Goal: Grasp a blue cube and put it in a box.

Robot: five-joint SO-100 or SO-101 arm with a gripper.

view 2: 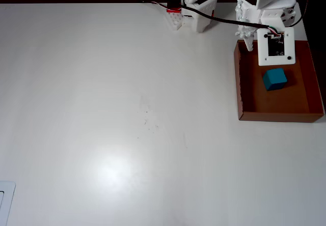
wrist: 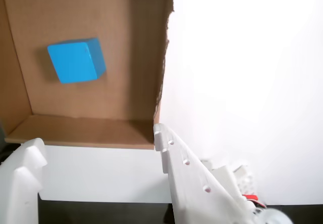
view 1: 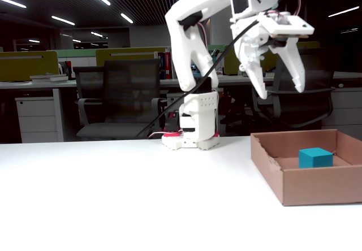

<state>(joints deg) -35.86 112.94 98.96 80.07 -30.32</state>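
While the gripper (view 1: 281, 91) hangs well above the box (view 1: 317, 187) in the fixed view, its jaws are spread apart and hold nothing. The blue cube (view 1: 315, 158) sits on the box floor, apart from every wall, and the overhead view shows it (view 2: 274, 79) about midway along the box. In the wrist view the cube (wrist: 76, 60) lies beyond the box's near wall, the two white fingers (wrist: 189, 173) below it
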